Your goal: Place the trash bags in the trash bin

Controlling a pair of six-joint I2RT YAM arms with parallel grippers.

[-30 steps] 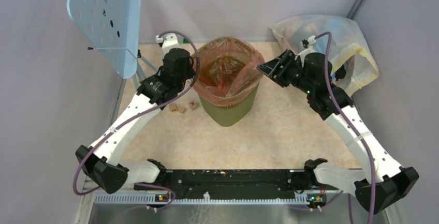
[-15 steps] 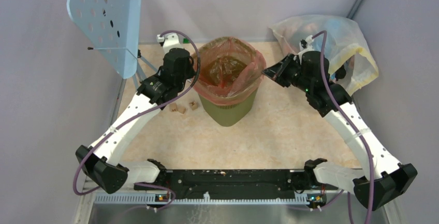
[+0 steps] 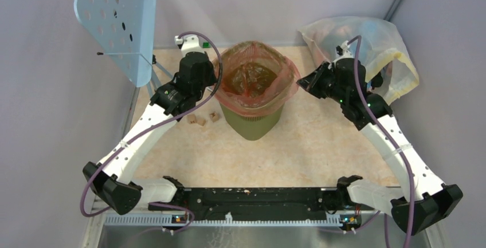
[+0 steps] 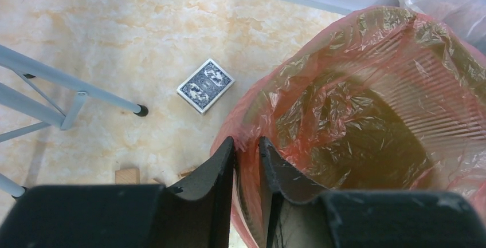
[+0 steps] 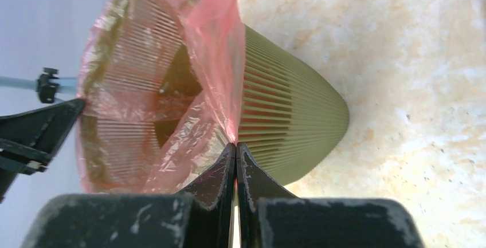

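Bag (image 3: 256, 79): sits inside the bin (image 3: 252, 125), mouth spread across the rim; the film sags into the hollow
Left gripper (image 4: 246, 144): fingers nearly together, clamped on the bag's edge at the left rim; probably anchoring that side
Right gripper (image 5: 236, 145): fingers pressed together on a pinch of film, held outside the right wall; probably to fold the edge down over the rim
Risk: thin film may tear or slip

Perforated blue stand (image 3: 117, 19) left; stuffed clear bag (image 3: 378, 47) right; card deck (image 4: 205, 86); wooden blocks (image 3: 200, 119)
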